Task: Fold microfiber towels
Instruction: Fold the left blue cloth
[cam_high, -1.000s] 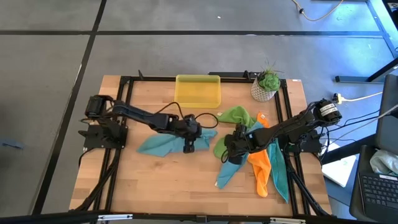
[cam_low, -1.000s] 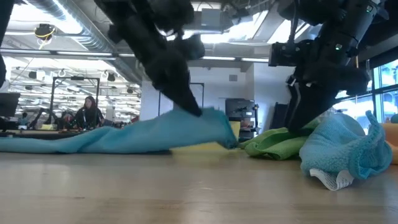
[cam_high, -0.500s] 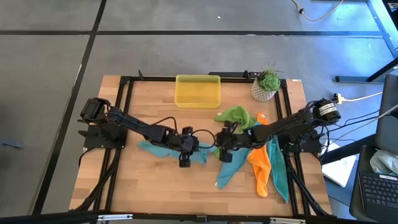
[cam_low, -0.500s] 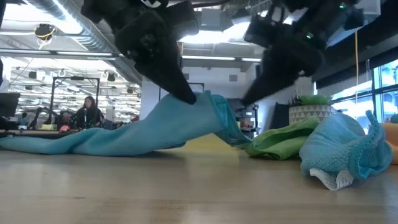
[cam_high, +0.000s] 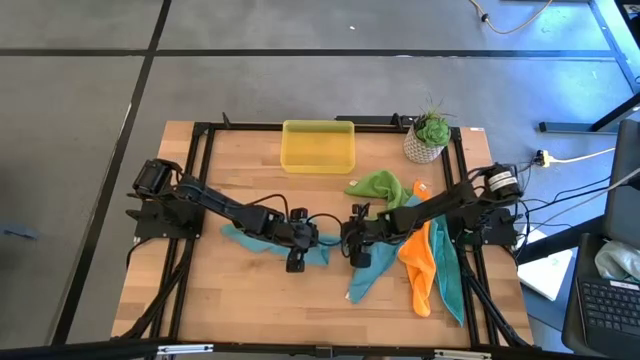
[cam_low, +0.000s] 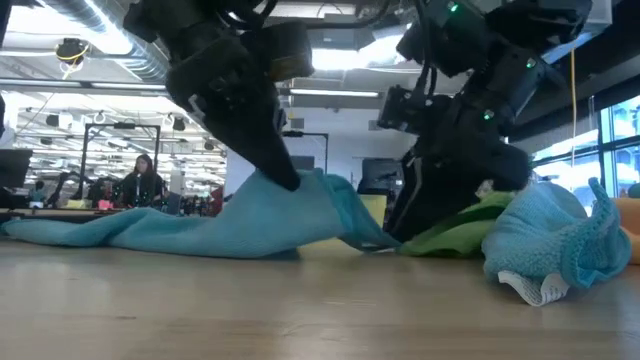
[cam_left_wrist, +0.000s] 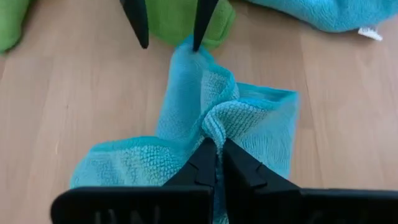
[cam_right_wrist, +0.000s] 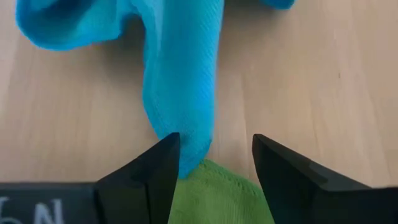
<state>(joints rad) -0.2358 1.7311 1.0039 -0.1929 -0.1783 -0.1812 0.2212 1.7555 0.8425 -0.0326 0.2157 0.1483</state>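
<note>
Mid-table, a teal towel (cam_high: 262, 240) stretched left to right between the two arms, long axis along the line joining them, far corner (cam_right_wrist: 186, 152) against the lime green towel (cam_high: 377, 187). Left gripper (cam_left_wrist: 214, 163) pinched shut on a raised fold near the middle — arm reaching low across the table. Right gripper (cam_right_wrist: 211, 158) half open, fingers straddling that corner without yet closing — the nearer one to it.

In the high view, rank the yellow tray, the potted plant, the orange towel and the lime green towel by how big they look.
1. yellow tray
2. orange towel, though the right arm covers part of it
3. lime green towel, bunched up
4. potted plant

The two towels look close; how they are crumpled makes their order unsure.
</note>
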